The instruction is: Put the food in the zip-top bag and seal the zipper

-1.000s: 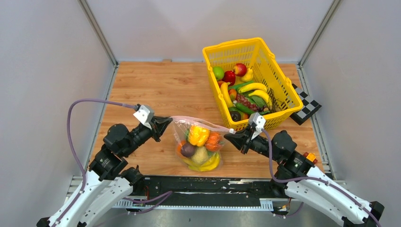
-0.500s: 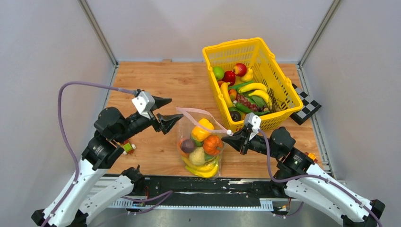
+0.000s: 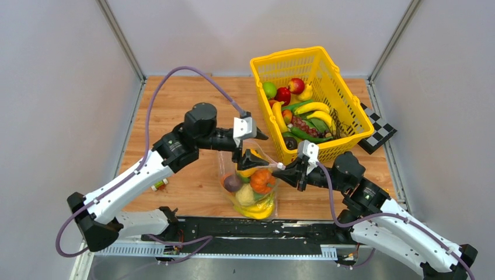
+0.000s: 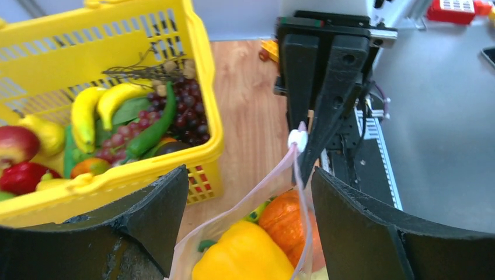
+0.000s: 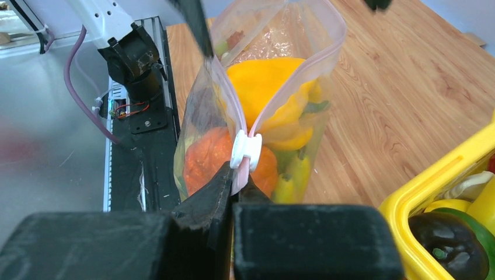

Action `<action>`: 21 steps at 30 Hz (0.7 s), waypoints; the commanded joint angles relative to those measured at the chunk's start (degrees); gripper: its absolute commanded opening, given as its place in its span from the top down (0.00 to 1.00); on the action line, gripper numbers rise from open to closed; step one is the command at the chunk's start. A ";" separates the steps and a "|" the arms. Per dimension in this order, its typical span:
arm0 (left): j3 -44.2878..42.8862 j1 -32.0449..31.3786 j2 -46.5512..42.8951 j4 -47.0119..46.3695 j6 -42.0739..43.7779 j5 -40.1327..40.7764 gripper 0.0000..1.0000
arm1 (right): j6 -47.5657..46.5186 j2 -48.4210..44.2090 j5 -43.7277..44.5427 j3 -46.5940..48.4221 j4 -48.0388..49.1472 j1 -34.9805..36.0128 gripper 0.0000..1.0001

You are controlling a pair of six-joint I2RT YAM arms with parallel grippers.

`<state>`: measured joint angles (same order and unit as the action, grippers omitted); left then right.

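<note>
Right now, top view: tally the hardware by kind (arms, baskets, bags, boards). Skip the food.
robot arms: 2 (left arm, right arm)
yellow basket: 1
zip-top bag: 1
checkerboard: 1
Total: 5

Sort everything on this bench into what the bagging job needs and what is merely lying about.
Needed: zip-top bag, its zipper, toy food already bagged, more toy food in the yellow basket, right hand pinching the zipper end, open left hand at the bag's mouth.
Lying about: checkerboard card, small colourful item beside the left arm.
</note>
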<state>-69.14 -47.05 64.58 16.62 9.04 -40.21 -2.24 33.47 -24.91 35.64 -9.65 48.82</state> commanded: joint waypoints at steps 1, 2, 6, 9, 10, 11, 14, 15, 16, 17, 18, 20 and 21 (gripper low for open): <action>-3.84 -4.12 1.89 2.53 9.29 -0.37 0.16 | -1.89 0.05 -2.52 3.42 2.88 -0.08 1.00; -4.19 -4.71 2.52 2.54 9.63 -0.25 0.16 | -1.89 0.09 -2.55 3.53 2.72 -0.04 1.00; -6.13 -5.78 5.16 4.86 10.45 -0.12 0.18 | -2.32 0.23 -2.74 3.65 2.66 -0.05 1.00; -7.58 -6.33 7.44 6.64 10.57 -0.67 0.22 | -2.37 0.64 -2.78 3.81 2.78 -0.07 1.00; -7.88 -6.44 7.90 6.83 10.33 -1.20 0.23 | -2.42 0.75 -2.69 3.89 2.70 -0.05 1.00; -8.12 -6.54 8.17 7.03 10.08 -1.42 0.25 | -2.46 0.86 -2.65 3.91 2.65 -0.05 1.00; -8.69 -6.87 8.90 9.03 10.63 -1.07 0.32 | -2.51 0.63 -2.39 3.91 2.92 -0.08 1.00; -8.90 -6.98 9.10 9.62 10.70 -1.03 0.34 | -2.51 0.44 -2.30 3.84 3.01 -0.12 1.00; -8.90 -7.12 9.28 10.15 10.76 -1.08 0.36 | -2.53 0.26 -2.19 3.83 3.00 -0.08 1.00; -8.81 -7.24 9.33 10.48 10.76 -1.19 0.36 | -2.51 0.13 -2.10 3.75 3.04 -0.13 1.00; -8.45 -7.39 9.22 10.42 10.75 -1.31 0.37 | -2.44 0.06 -2.01 3.74 3.13 -0.12 1.00; -7.88 -7.57 9.15 9.79 10.32 -2.50 0.39 | -2.32 -0.12 -2.05 3.52 3.19 -0.07 1.00; -7.53 -7.61 9.00 9.14 9.91 -3.07 0.41 | -2.25 -0.16 -2.07 3.44 3.21 -0.07 1.00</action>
<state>-75.50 -54.11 74.17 26.24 18.37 -40.56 -3.79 34.37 -26.35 36.45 -10.26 48.82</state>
